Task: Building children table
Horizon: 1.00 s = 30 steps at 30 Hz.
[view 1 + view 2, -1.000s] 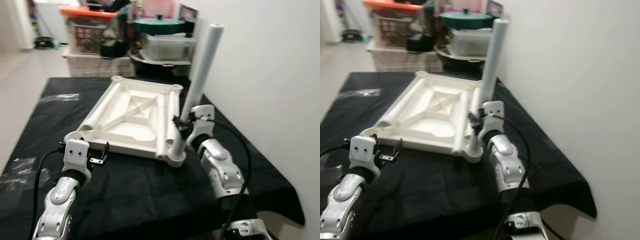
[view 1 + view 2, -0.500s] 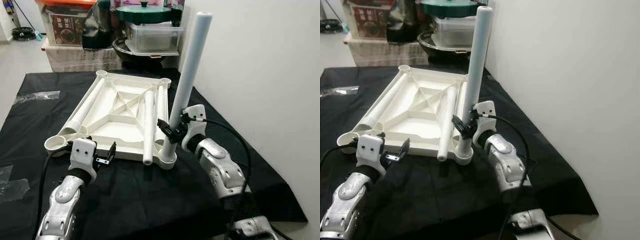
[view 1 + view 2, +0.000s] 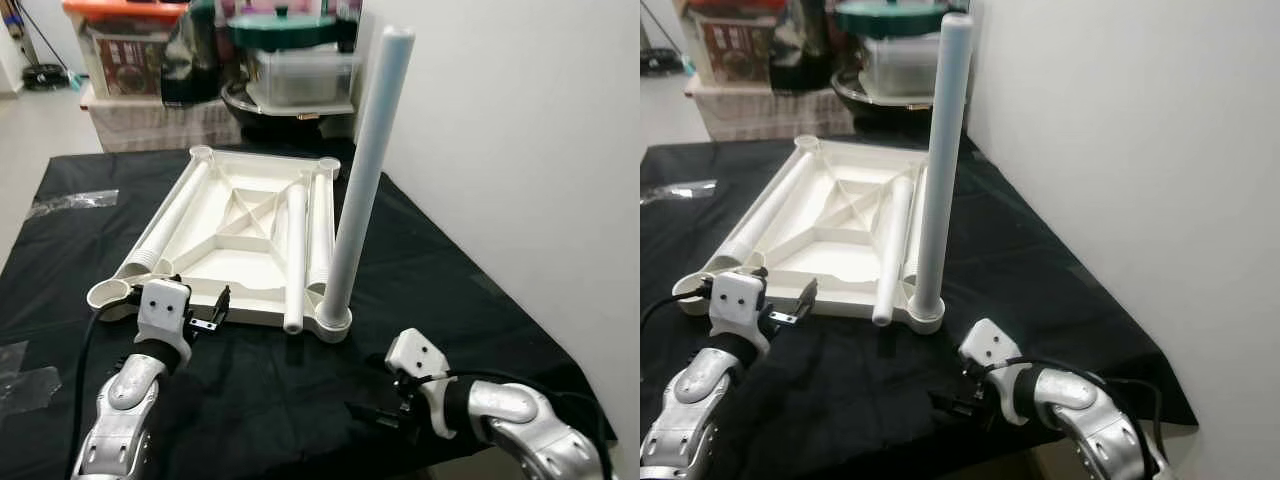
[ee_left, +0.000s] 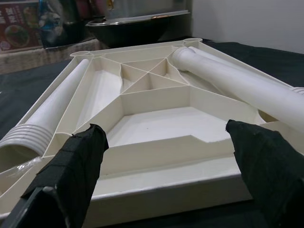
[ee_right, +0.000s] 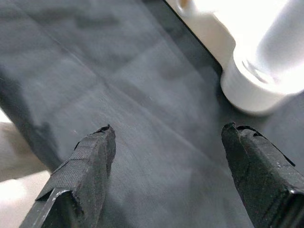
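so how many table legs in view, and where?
3. One leg stands upright in the tabletop's near right corner socket. One lies inside the upturned tabletop beside it. One lies along the left side. More could be hidden.

matt white plastic tabletop [image 3: 250, 240], black cloth [image 3: 430, 280]

Left pincer [image 3: 213, 310] spread wide; right pincer [image 3: 952, 405] spread, low.

A table draped in black cloth [image 3: 430, 260] is carrying a white moulded plastic tabletop [image 3: 240, 240], lying upside down near its middle. Crinkled clear plastic wrappers [image 3: 72, 200] are lying on the cloth at its left side.
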Motion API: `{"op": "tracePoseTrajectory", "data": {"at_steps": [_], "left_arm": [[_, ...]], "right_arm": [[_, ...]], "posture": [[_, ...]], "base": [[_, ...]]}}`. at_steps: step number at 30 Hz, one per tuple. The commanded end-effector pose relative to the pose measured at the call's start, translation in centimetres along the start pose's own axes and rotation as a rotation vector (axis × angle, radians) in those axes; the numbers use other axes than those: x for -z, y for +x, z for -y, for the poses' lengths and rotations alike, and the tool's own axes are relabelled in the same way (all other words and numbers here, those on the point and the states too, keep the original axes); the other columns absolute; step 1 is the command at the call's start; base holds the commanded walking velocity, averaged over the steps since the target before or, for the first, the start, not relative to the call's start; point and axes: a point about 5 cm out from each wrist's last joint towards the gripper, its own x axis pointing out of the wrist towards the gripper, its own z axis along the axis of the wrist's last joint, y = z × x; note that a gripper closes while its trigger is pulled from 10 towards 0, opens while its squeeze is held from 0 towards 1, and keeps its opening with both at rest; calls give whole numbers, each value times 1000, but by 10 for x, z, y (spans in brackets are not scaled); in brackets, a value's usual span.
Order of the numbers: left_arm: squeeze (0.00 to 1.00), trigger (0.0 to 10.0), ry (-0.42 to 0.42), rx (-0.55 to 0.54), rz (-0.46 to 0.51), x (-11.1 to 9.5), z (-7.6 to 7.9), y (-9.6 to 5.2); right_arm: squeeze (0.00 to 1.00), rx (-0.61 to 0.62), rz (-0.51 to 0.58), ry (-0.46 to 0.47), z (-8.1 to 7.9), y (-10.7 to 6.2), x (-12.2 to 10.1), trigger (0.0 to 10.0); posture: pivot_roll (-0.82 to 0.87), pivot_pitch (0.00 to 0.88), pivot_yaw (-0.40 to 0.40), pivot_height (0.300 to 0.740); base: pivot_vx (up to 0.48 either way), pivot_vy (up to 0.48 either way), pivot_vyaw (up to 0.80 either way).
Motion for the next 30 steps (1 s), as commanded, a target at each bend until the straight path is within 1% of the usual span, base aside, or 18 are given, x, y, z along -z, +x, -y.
{"op": "tracePoseTrajectory", "data": {"at_steps": [1,2,4,7,8,9,13,15,16,17,18,22,23,24,25,27,28,30], "left_arm": [[0,10000,-5,8,-7,1,2,1],[0,10000,-5,8,-7,1,2,1],[0,10000,-4,3,-6,1,1,0],[0,10000,0,-13,-8,2,-3,-5],[0,10000,0,-13,-8,2,-3,-5],[0,10000,3,-22,-11,2,-5,-7],[0,10000,4,-26,-12,3,-6,-8],[0,10000,3,-26,-11,2,-5,-7],[0,10000,3,-26,-11,2,-5,-7],[0,10000,2,-25,-11,2,-4,-6],[0,10000,1,-20,-11,2,-2,-4],[0,10000,2,-17,-11,2,-2,-3],[0,10000,2,-18,-10,2,-2,-3],[0,10000,3,-18,-9,1,-3,-2],[0,10000,3,-18,-9,1,-3,-2],[0,10000,5,-19,-7,1,-3,-2],[0,10000,5,-19,-7,1,-3,-2],[0,10000,6,-22,-8,1,-5,-2]], "right_arm": [[0,2,131,-50,2,9,-27,10000],[0,2,131,-50,2,9,-27,10000],[0,106,223,-27,12,20,-49,10000],[0,85,256,-39,8,24,-61,10000],[0,85,256,-39,8,24,-61,10000],[0,45,263,-65,1,24,-63,10000],[0,37,263,-85,-3,25,-62,10000],[0,118,241,-160,2,29,-62,10000],[0,118,241,-160,2,29,-62,10000],[0,155,231,-198,4,30,-62,10000],[0,306,217,-247,17,37,-63,10000],[0,386,201,-281,24,42,-62,10000],[0,427,200,-342,25,44,-63,10000],[0,433,214,-421,23,46,-63,10000],[0,433,214,-421,23,46,-63,10000],[0,390,232,-519,16,48,-60,10000],[0,390,232,-519,16,48,-60,10000],[0,303,225,-548,10,49,-52,10000]], "posture": [[15,0,-82,740],[15,0,-82,740],[27,0,-88,740],[50,0,-101,740],[50,0,-101,740],[50,0,-101,740],[54,0,-105,740],[49,0,-99,740],[49,0,-99,740],[45,0,-95,740],[41,0,-91,740],[41,0,-91,740],[42,0,-87,740],[44,0,-85,740],[44,0,-85,740],[44,0,-85,740],[44,0,-85,740],[45,0,-88,740]], "base": [[0,0,0],[0,0,0],[0,0,0],[0,0,0],[0,0,0],[0,0,0],[0,0,0],[0,0,0],[0,0,0],[0,0,0],[0,0,0],[0,0,0],[0,0,0],[0,0,0],[0,0,0],[0,0,0],[0,0,0],[0,0,0]]}}
